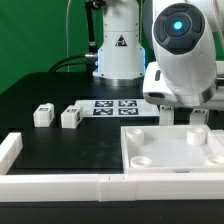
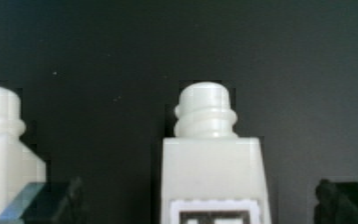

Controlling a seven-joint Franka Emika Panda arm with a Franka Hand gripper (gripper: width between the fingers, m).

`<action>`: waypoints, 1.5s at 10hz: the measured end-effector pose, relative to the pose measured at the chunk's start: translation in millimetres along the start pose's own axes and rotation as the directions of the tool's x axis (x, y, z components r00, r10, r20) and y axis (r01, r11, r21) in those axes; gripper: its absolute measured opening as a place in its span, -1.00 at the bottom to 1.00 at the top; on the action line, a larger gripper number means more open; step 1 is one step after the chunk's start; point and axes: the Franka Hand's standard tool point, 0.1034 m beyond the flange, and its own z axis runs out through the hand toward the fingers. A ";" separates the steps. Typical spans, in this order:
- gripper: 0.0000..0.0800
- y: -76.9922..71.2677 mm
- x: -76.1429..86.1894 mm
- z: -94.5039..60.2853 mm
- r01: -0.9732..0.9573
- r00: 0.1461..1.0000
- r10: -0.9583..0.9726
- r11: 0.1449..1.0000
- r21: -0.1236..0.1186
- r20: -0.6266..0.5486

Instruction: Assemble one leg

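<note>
The 2-finger gripper point(image 2: 202, 200) is spread wide and holds nothing. Its dark fingers point(image 2: 51, 200) flank, without touching, a small white plastic block-like leg point(image 2: 211, 150) with a ridged tip. In the exterior view, 2 more such legs point(image 1: 42, 115) point(image 1: 70, 117) stand at 9 o'clock from the thin flat white marker board point(image 1: 115, 107).

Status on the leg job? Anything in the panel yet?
Done: nothing yet. The sockets that show on the panel look empty.
In hand: the gripper is open, with a finger on either side of one leg, not closed on it.
Left: grasp that leg, carry it to a socket and seat it. Two spare legs lie at the exterior view's left.
</note>
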 end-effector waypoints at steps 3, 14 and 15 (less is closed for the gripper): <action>0.62 -0.7 1.1 3.3 0.008 1.000 -0.008 1.000 -0.004 0.001; -0.27 4.8 -8.6 -15.5 0.014 1.000 -0.014 1.000 0.001 0.009; -0.27 4.8 -19.8 -28.2 0.021 0.999 -0.021 1.000 -0.002 0.025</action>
